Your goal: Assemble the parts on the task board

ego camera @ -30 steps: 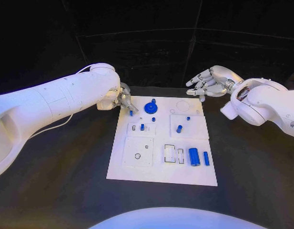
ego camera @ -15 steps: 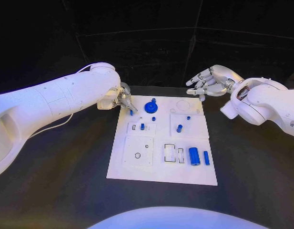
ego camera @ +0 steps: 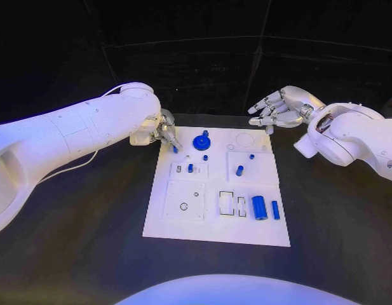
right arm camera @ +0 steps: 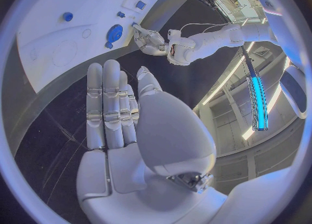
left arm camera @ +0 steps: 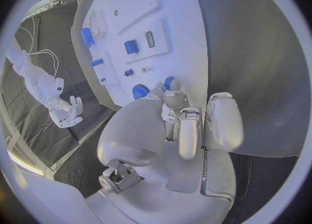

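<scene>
1. A small blue part (ego camera: 175,149) is held pinched in the fingertips of the left robot hand (ego camera: 164,131), at the far-left corner of the task board (ego camera: 214,229); in the left wrist view the same blue part (left arm camera: 168,82) is seen at the fingertips, just above the board's edge.
2. The right robot hand (ego camera: 278,109) is held above the bench (ego camera: 342,222) beyond the board's far-right corner, with its fingers close together and nothing in them.
3. A round blue knob-like part (ego camera: 202,141) stands on the far part of the board, just right of the left hand. Small blue pegs (ego camera: 190,168) are seated in the middle of the board, and two blue cylinders (ego camera: 259,208) lie near the near-right corner.
4. The step in hand is judged to be the carrying of the pinched part to its seat; which recess is meant cannot be told.
5. The next move would call for the part to be brought over a free recess, kept upright, lowered straight and released only once seated. The neighbouring knob should not be knocked by the fingers.
</scene>
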